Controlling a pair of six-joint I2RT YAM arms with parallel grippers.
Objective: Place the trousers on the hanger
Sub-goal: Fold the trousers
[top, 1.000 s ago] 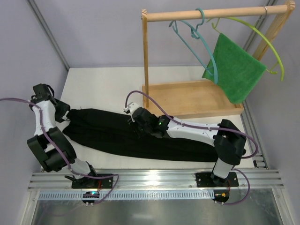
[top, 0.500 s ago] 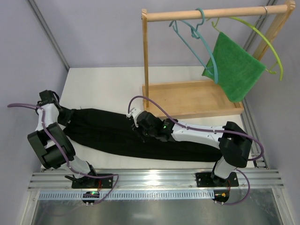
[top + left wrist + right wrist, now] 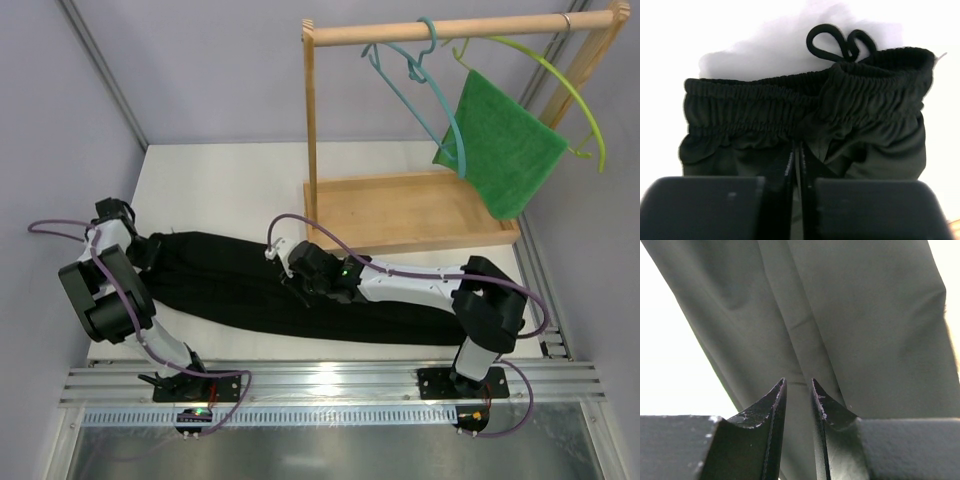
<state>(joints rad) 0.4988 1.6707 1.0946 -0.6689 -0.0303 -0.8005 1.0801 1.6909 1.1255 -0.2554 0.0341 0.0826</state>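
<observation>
One pair of trousers [image 3: 240,290] lies flat along the table's [image 3: 220,180] near edge, its right end hidden under my arm. My left gripper [image 3: 796,150] is clamped on the waistband end. The right gripper [image 3: 797,382] is nearly together, empty above a trouser leg. Far right corner has two hangers: the teal hanger [image 3: 425,100] is bare, and the yellow-green hanger [image 3: 560,75] holds one green cloth [image 3: 505,145].

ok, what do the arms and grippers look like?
The left arm and right arm have white links, bulky black joints, a purple cable looping along each. The left gripper and right gripper are black; the right's fingertips taper to curved, scuffed points.
</observation>
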